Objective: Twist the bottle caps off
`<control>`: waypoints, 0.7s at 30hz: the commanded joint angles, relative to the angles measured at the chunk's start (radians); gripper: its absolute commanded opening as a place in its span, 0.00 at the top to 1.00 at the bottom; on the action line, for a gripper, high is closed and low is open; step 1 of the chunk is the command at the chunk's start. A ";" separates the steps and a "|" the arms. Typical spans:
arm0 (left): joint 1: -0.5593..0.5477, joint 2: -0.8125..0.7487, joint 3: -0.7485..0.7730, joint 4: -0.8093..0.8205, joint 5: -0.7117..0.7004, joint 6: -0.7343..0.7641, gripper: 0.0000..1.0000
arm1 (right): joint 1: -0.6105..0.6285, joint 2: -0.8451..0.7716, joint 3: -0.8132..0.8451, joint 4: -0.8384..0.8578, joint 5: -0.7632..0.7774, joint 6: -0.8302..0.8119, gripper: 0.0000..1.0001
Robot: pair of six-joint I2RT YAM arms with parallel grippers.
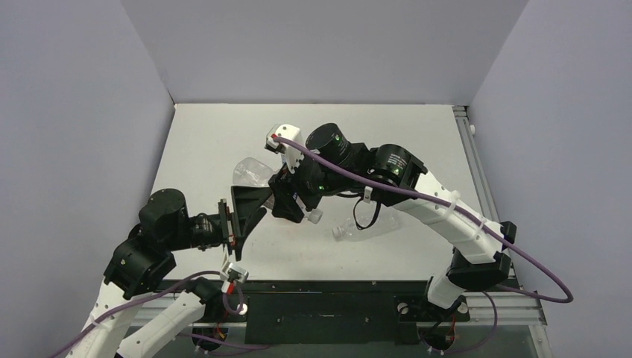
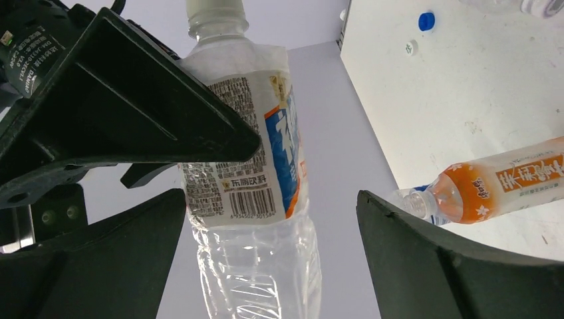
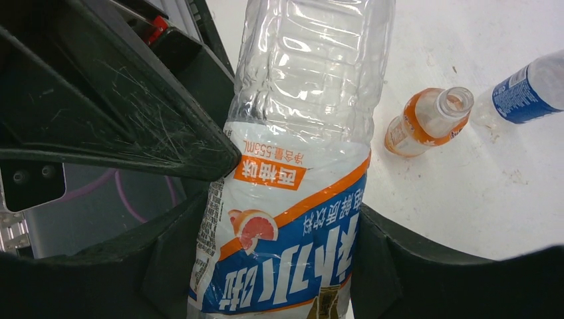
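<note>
My right gripper (image 3: 279, 219) is shut on the short bottle with the blue-white label (image 3: 292, 246) and holds it above the table. Its white cap (image 2: 213, 10) is on the neck. My left gripper (image 2: 269, 199) is open, its jaws wide apart on either side of this bottle's clear lower body (image 2: 266, 266), with a clear gap on the right side. In the top view the left gripper (image 1: 250, 209) and the right gripper (image 1: 287, 198) meet near the table's middle. The orange bottle (image 3: 429, 119) lies on the table with an open neck. A blue-labelled bottle (image 3: 525, 93) lies beside it.
A loose blue cap (image 2: 426, 21) and a loose white cap (image 2: 410, 47) lie on the white table (image 1: 417, 142). A clear bottle (image 1: 365, 227) lies under the right arm. Grey walls close the left, back and right sides.
</note>
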 commanded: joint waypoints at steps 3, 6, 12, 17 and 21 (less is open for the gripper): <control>-0.014 0.032 0.039 -0.010 -0.013 0.024 0.03 | 0.058 0.040 0.097 -0.058 0.078 -0.029 0.47; -0.025 0.043 0.047 0.017 -0.026 -0.028 0.03 | 0.081 0.073 0.127 -0.087 0.104 -0.038 0.47; -0.056 0.035 0.019 0.100 -0.060 -0.139 0.02 | 0.102 0.107 0.188 -0.091 0.121 -0.038 0.47; -0.090 0.025 -0.010 0.195 -0.099 -0.187 0.22 | 0.105 0.115 0.195 -0.058 0.117 -0.025 0.46; -0.104 0.011 -0.045 0.300 -0.138 -0.256 0.52 | 0.104 0.106 0.200 -0.024 0.131 -0.018 0.35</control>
